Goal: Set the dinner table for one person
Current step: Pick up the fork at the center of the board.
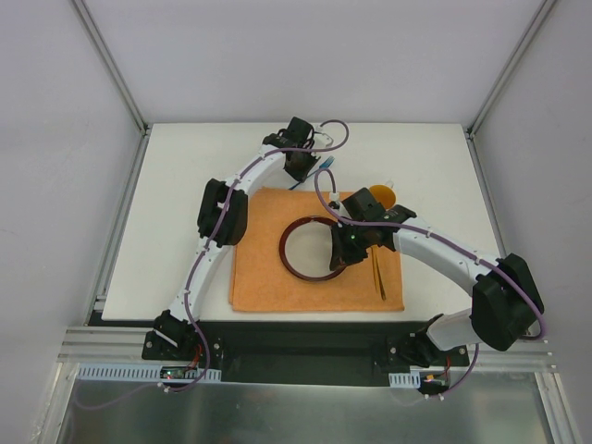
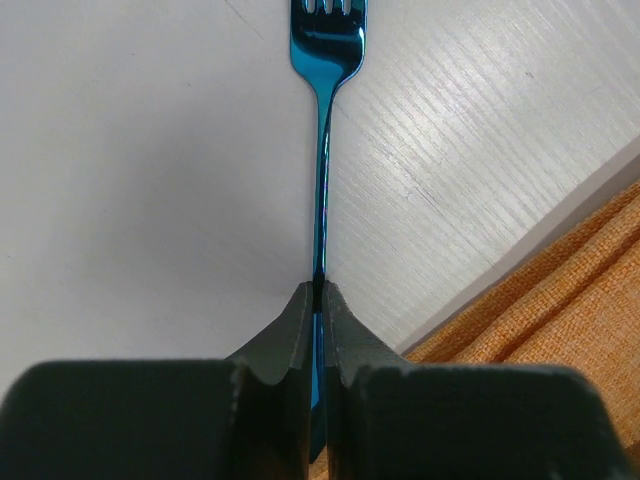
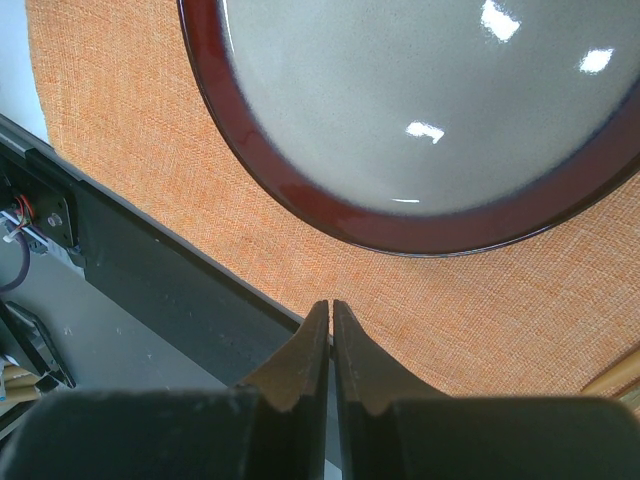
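My left gripper (image 2: 320, 288) is shut on the handle of a shiny blue fork (image 2: 325, 150). It holds the fork over the white dinner table (image 2: 150, 150), just beyond the far edge of the orange placemat (image 2: 570, 290). In the top view this gripper (image 1: 310, 174) and the fork (image 1: 326, 165) are at the back middle. My right gripper (image 3: 331, 303) is shut and empty above the placemat (image 3: 130, 170), near the dark-red-rimmed plate (image 3: 300, 195). In the top view it (image 1: 339, 263) hangs over the plate's right rim (image 1: 284, 248).
Gold-coloured cutlery (image 1: 380, 275) lies on the placemat (image 1: 268, 287) right of the plate. An orange cup (image 1: 385, 195) stands just beyond the mat's far right corner. The table's black front rail (image 3: 170, 290) is just past the mat's near edge. Grey frame posts stand at the table's corners.
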Robot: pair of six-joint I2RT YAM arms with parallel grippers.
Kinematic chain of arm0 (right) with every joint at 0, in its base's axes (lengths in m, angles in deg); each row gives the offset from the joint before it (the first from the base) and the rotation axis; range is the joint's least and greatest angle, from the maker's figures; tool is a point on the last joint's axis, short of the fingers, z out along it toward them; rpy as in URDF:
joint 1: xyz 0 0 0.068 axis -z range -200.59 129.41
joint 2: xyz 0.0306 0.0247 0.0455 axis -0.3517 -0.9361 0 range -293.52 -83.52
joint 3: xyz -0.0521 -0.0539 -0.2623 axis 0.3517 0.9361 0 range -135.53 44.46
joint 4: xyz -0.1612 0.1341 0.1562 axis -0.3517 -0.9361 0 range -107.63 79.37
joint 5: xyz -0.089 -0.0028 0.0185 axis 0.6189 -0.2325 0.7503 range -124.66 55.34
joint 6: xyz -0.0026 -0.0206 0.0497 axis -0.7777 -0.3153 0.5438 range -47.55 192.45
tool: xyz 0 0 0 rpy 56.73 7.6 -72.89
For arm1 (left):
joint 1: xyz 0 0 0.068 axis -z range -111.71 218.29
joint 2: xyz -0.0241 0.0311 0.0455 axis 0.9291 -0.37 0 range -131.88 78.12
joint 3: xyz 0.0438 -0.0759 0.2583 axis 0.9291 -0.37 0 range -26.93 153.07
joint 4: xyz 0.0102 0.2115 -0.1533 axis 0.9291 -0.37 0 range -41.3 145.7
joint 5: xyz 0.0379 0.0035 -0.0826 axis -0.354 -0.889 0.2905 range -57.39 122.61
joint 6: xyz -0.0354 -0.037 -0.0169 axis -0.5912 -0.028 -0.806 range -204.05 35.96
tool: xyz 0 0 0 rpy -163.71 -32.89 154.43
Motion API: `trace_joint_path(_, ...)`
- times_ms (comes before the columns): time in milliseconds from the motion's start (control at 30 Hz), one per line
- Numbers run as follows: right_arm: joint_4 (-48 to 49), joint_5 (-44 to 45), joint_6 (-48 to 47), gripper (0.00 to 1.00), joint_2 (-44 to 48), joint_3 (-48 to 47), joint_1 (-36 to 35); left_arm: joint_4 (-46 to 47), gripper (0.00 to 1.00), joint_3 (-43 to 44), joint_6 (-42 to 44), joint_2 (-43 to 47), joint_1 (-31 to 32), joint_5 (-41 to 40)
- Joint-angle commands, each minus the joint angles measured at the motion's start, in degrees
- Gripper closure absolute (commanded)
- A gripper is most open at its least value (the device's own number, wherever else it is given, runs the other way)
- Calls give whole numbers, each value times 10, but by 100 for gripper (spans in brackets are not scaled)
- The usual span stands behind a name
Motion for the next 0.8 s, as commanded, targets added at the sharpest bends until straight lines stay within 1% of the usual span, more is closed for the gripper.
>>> trace_joint_path(0, -4, 0, -6, 93, 4, -9, -2, -30, 100, 4, -3, -15, 1, -13)
trace_joint_path(200, -4, 0, -7, 93, 3, -10, -2, -22, 100, 22, -28, 3, 1, -6)
trace_joint_path(333, -4, 1, -8, 92, 2, -15, -3, -11, 100, 28, -46, 32, 2, -9)
trace_joint_path(767, 11, 2, -1, 93, -4, -31, -2, -3, 100, 24, -67, 126, 18, -58)
